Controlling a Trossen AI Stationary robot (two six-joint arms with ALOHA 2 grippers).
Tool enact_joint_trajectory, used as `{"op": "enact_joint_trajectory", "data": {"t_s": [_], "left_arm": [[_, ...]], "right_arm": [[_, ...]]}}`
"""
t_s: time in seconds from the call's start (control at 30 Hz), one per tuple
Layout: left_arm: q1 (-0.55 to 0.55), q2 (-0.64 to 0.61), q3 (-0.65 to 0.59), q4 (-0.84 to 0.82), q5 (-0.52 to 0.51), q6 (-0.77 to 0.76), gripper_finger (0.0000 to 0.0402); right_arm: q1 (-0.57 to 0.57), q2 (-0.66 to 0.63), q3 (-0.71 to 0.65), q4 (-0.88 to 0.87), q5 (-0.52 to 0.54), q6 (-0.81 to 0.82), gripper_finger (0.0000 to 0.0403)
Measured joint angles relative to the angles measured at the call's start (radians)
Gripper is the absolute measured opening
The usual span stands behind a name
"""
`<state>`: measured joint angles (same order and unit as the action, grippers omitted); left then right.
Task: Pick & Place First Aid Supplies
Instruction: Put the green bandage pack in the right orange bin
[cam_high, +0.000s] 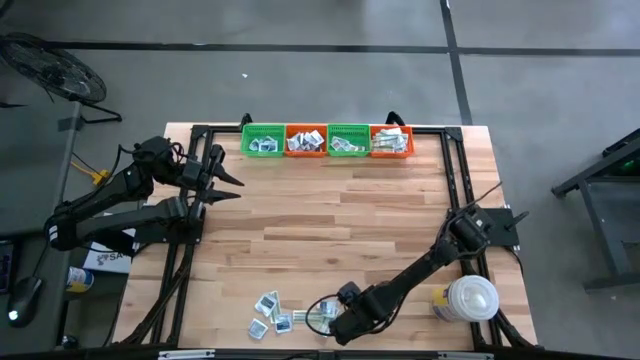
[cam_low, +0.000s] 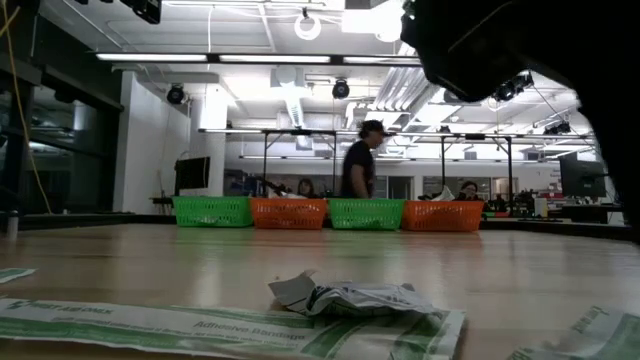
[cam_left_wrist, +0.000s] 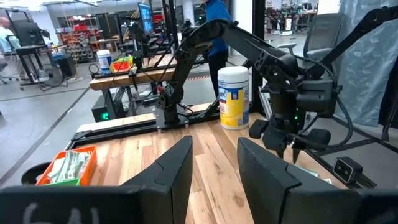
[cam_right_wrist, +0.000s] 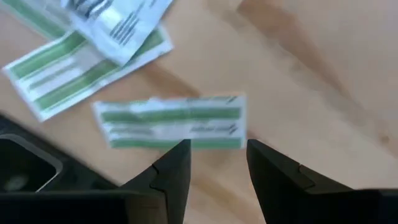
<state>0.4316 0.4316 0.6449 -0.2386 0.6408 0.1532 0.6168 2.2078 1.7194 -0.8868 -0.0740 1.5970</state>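
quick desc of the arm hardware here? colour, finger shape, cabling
Both arms are black, jointed tube links with bulkier motor housings. The left gripper ends in two long tapered matte-black fingers, flat-faced and wedge-shaped. The right gripper has the same dark angular fingers. Black cables loop along the right arm, and a small green light shows near its wrist.

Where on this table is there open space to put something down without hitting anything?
The wide bare wood between the row of baskets at the far edge and the packets near the front edge is free. Crowded: the front edge, where the right pincer hangs open over the packets, and the white container at the right front corner.
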Motion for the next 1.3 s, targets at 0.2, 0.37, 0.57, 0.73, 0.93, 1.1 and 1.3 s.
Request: {"op": "enact_joint_trajectory", "data": {"t_s": [0.2, 0.37, 0.57, 0.73, 0.93, 1.1, 1.3], "left_arm": [[0.000, 0.000, 0.000, -0.005, 0.004, -0.001, 0.0124], [0.000, 0.000, 0.000, -0.005, 0.004, -0.001, 0.0124], [0.000, 0.000, 0.000, -0.009, 0.004, -0.004, 0.0124], [0.000, 0.000, 0.000, -0.034, 0.004, -0.003, 0.0124], [0.000, 0.000, 0.000, -0.060, -0.004, -0.001, 0.0124], [0.000, 0.000, 0.000, -0.060, -0.028, 0.000, 0.0124], [0.000, 0.000, 0.000, -0.067, -0.030, 0.002, 0.0124]], "right_arm": [[-0.002, 0.004, 0.000, -0.035, 0.065, 0.000, 0.0149], [-0.002, 0.027, 0.001, -0.033, 0.085, 0.000, 0.0149], [-0.003, 0.072, 0.007, -0.021, 0.035, -0.031, 0.0149], [-0.001, 0.106, 0.010, -0.027, 0.006, -0.061, 0.0149], [-0.002, 0.116, 0.011, -0.031, 0.000, -0.081, 0.0140], [-0.002, 0.120, 0.011, -0.040, 0.007, -0.151, 0.0105], [-0.003, 0.121, 0.011, -0.053, -0.027, -0.199, 0.0054]]}}
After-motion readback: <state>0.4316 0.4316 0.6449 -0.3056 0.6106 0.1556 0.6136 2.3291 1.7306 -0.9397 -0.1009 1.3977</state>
